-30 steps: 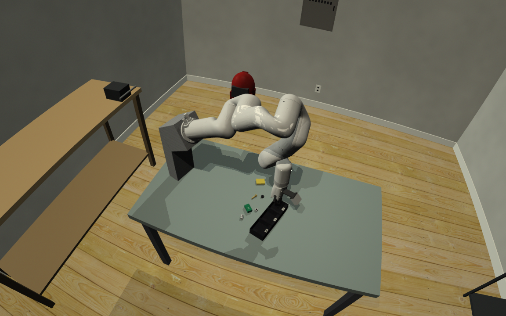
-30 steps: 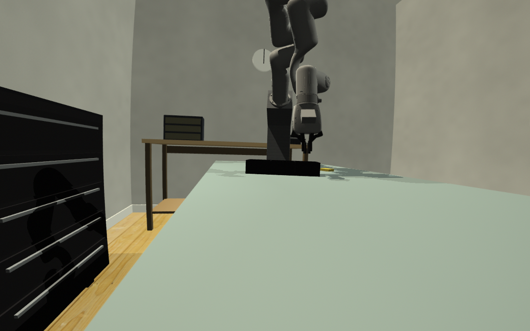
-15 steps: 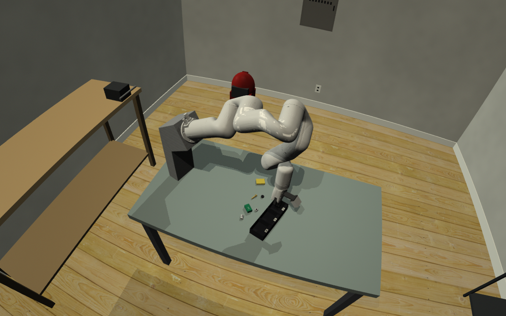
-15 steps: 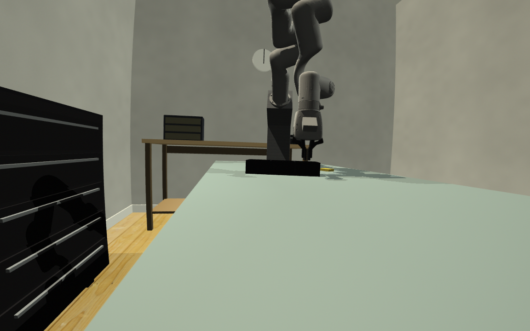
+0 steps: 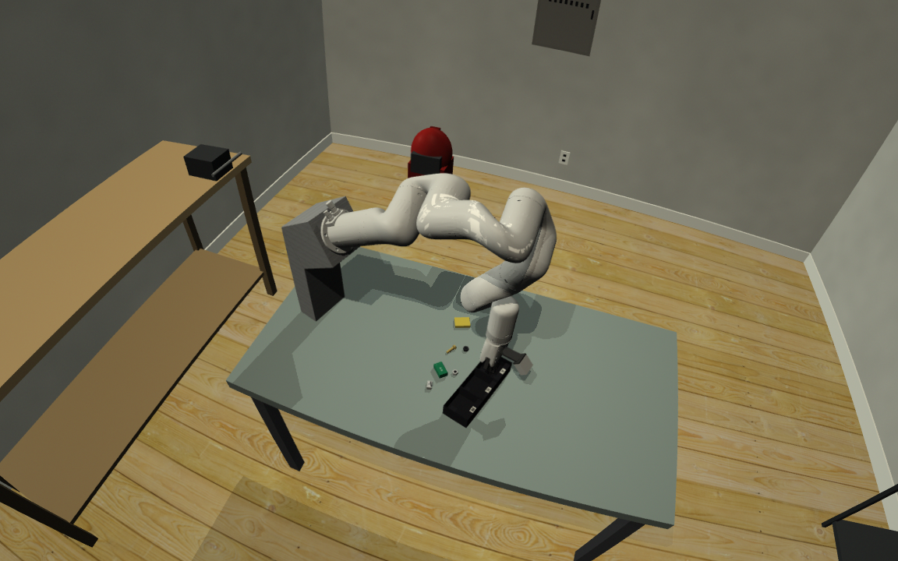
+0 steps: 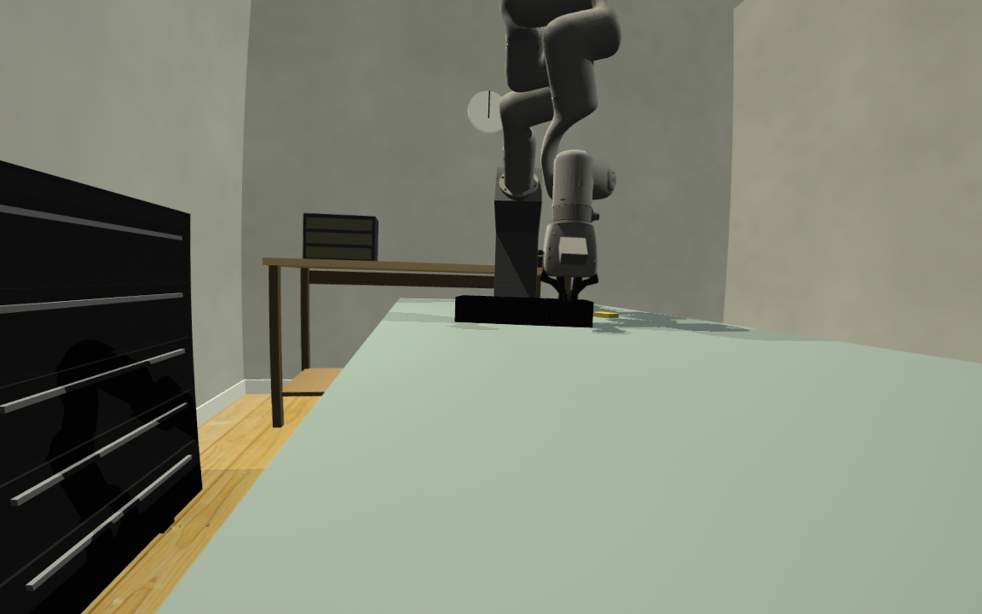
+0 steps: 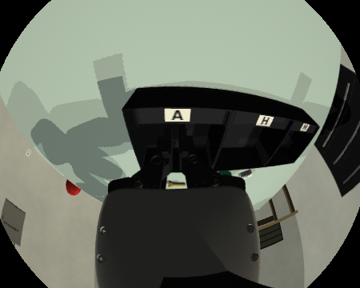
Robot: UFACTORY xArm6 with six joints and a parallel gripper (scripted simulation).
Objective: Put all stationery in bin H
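Three joined black bins (image 6: 510,309) stand on the table: A (image 5: 502,371) (image 7: 178,115), H (image 5: 488,389) (image 7: 265,121) in the middle, and M (image 5: 472,409) (image 7: 305,127). My gripper (image 5: 487,367) (image 7: 175,134) is shut, pointing down with its fingertips inside bin A. I see nothing between the fingers, though the dark interior hides detail. On the table lie a yellow block (image 5: 462,321) (image 6: 606,314), a brass-coloured thin piece (image 5: 450,349) (image 7: 177,184), a green block (image 5: 440,369) (image 7: 225,173) and a small grey-white piece (image 5: 429,384) (image 7: 246,174). The contents of bin H are unclear.
A small black round piece (image 5: 465,348) and a small pale ring-like piece (image 5: 454,372) lie between the other things and the bins. The bin walls and dividers stand close around my fingers. The robot's pedestal (image 5: 312,265) stands at the table's far left end.
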